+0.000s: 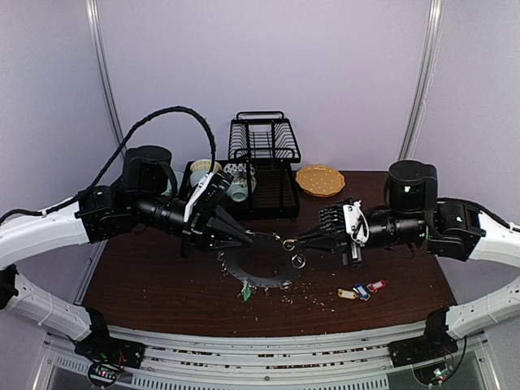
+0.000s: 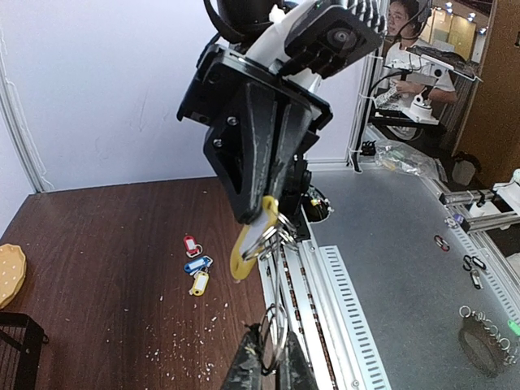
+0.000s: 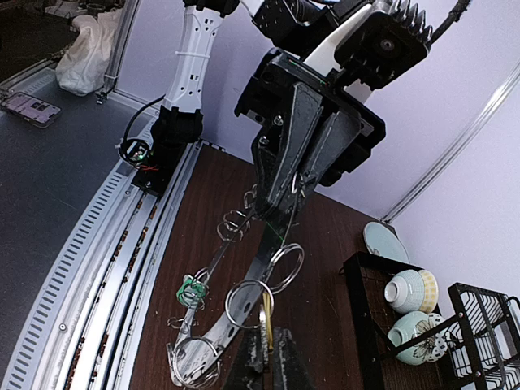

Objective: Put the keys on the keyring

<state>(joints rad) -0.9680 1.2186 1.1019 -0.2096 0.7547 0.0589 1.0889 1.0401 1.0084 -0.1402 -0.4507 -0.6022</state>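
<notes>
My left gripper [image 1: 253, 237] is shut on the edge of the keyring [image 1: 262, 266], a dark ring-shaped disc held tilted above the table. In the right wrist view the keyring [image 3: 244, 302] shows as a grey band hung with split rings, and a green-tagged key [image 3: 192, 290] hangs on one of them. My right gripper [image 1: 297, 241] is shut on a yellow-tagged key [image 2: 250, 237], pressed against a split ring [image 3: 250, 302] at the disc's edge, close to the left fingertips [image 2: 244, 370]. Red [image 1: 376, 286], blue [image 1: 361, 292] and yellow [image 1: 347, 294] keys lie loose on the table at the right.
A black dish rack [image 1: 264, 142] with bowls [image 1: 236, 184] stands at the back. An orange scalloped plate [image 1: 319, 179] sits to its right. Crumbs [image 1: 313, 297] are scattered on the brown table near the front rail [image 1: 260, 345].
</notes>
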